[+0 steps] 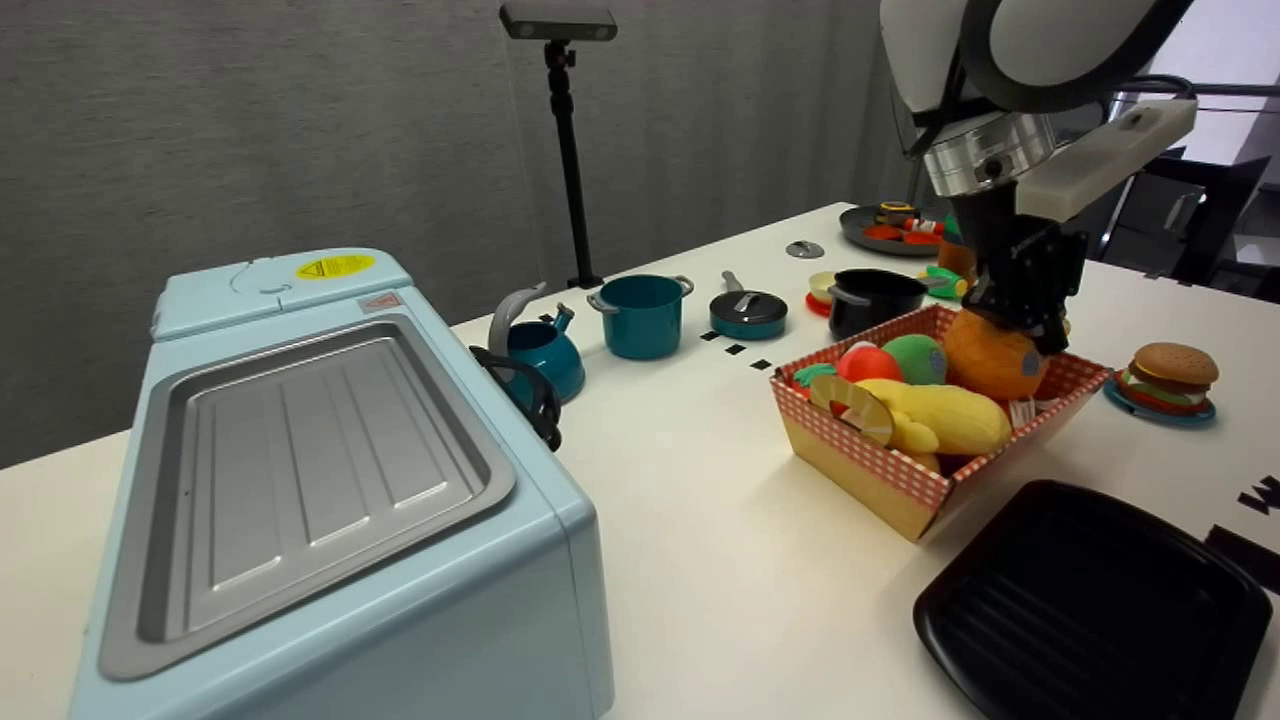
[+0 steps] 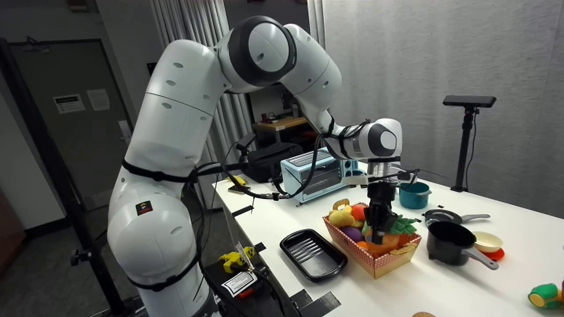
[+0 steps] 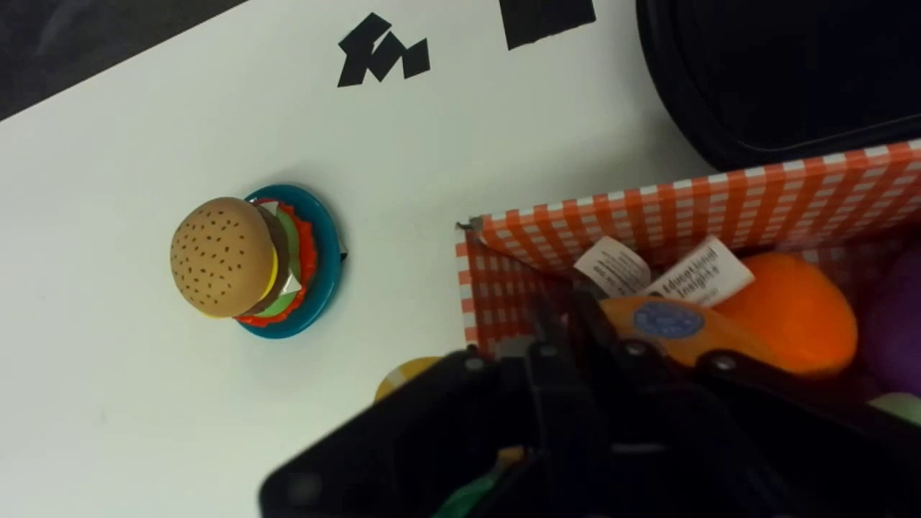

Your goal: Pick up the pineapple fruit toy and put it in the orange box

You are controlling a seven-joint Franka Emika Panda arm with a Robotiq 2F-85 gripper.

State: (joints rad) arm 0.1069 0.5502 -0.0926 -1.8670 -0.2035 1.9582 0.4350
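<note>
Tray [image 2: 324, 264], black, just beside orange box [image 2: 394, 263] in an exterior view; pineapple fruit toy [image 2: 388, 244] inside that box, at its near end, among other toys [image 2: 340, 219]; gripper [image 3: 572, 316] down at the toy, jaws close together, impossible to tell whether gripping; farther back, teal pot [image 2: 413, 198], black stand [image 2: 463, 145], grey backdrop [image 2: 396, 66].

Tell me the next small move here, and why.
Probably ease the fingers apart: the pineapple toy sits within the box, partly below its rim, and the fingers overlap it in both exterior views; whether they grip it is unclear.
</note>
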